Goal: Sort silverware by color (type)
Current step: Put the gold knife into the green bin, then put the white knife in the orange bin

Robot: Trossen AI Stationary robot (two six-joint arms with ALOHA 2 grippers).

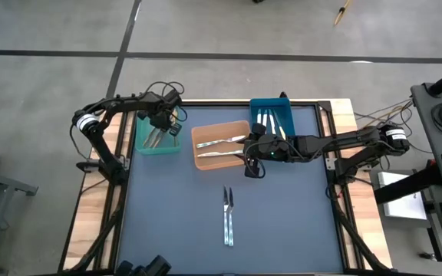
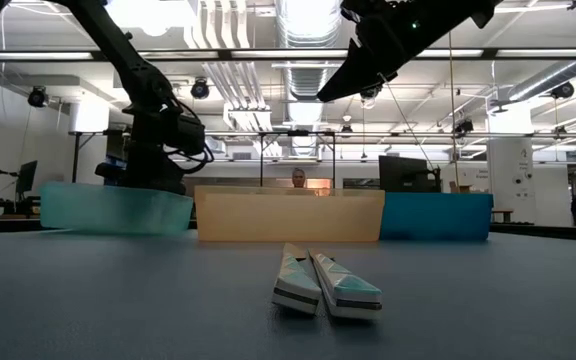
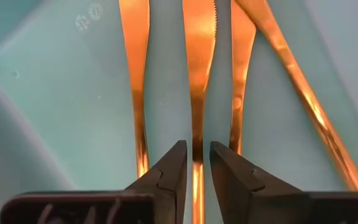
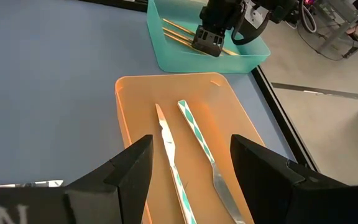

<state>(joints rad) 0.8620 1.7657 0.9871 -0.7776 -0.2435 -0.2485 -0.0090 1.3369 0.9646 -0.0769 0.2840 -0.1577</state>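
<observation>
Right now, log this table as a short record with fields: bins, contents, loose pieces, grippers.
teal bin: gold silverware, several pieces lying lengthwise
orange bin: two silver pieces with patterned handles, side by side
blue bin: silverware inside, kind too small to tell
loose on table: two pieces lying close together at centre front
left gripper: down inside the teal bin, fingers slightly apart over one gold piece
right gripper: open, above the orange bin, holding nothing

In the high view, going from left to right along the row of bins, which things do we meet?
Left gripper in the teal bin → orange bin holding two pieces → right gripper at its edge → blue bin.
</observation>
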